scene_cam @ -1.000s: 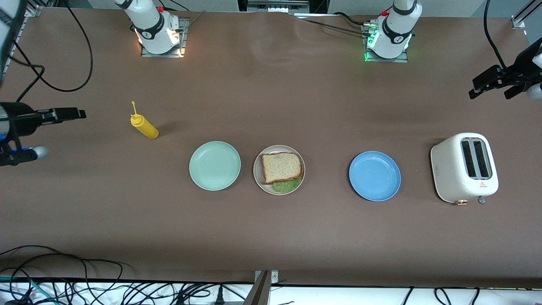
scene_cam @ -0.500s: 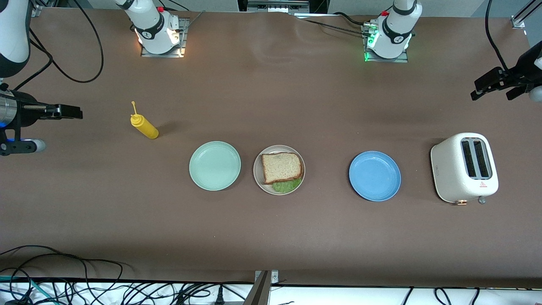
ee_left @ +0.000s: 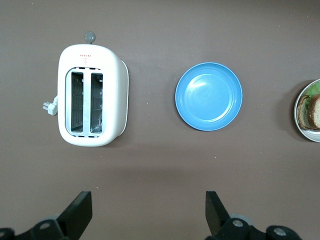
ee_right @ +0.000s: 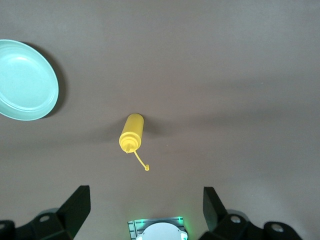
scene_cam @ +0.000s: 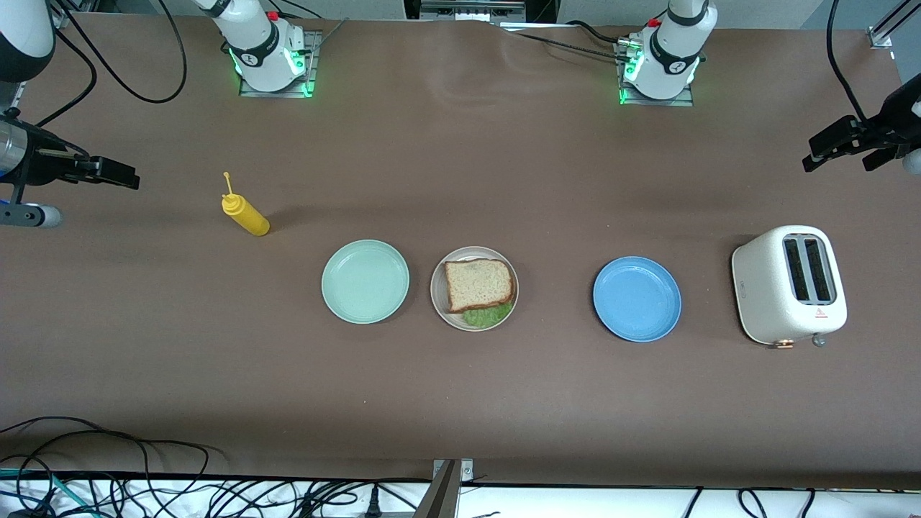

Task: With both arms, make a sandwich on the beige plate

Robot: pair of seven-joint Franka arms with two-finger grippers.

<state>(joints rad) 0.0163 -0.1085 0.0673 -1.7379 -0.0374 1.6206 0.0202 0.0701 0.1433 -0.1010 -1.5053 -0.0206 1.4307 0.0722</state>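
Right wrist view: the right pincer (ee_right: pixel 145 210) hung over bare brown bench (ee_right: pixel 240 75), its two black fingers (ee_right: pixel 75 207) spread wide with nothing between them. A yellow squeeze bottle (ee_right: pixel 132 132) stood on the bench, nozzle cap dangling on its tether. A mint green plate (ee_right: pixel 25 80) (cut off by the frame edge) sat well apart from the bottle. A green-lit arm base (ee_right: pixel 157 227) showed between the fingers.

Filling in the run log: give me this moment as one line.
sandwich: assembled on beige plate | left pincer: open, over table near toaster | right pincer: open, above mustard bottle
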